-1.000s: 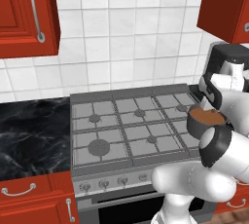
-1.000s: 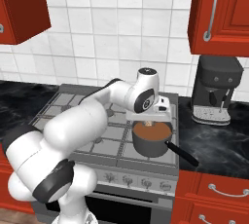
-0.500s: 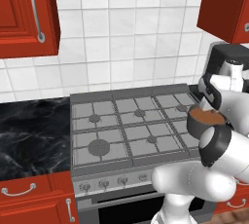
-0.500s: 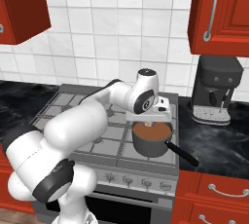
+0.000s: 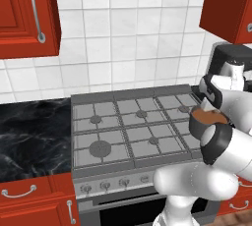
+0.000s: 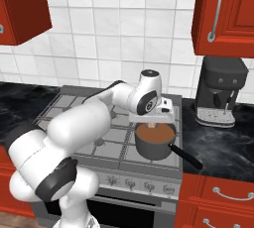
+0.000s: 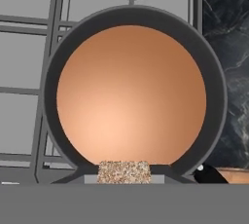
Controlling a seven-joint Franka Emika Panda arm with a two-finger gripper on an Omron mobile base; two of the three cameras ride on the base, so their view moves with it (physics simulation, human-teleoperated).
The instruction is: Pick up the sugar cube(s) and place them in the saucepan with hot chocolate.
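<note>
Holding a speckled tan sugar cube [image 7: 123, 172] narrowly in our claw [image 6: 152, 124] directly above the saucepan [image 7: 214, 91] (handle pointing away), we judge it poised to drop into the hot chocolate [image 7: 131, 96].

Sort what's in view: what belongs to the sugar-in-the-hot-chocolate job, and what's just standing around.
Belongs to the job:
- sugar cube, speckled tan, held between the fingers above the pan
- saucepan of hot chocolate, on the stove's right side
- gripper, over the saucepan

Standing around:
- coffee machine on the right-hand counter
- stove
- red cabinets
</note>
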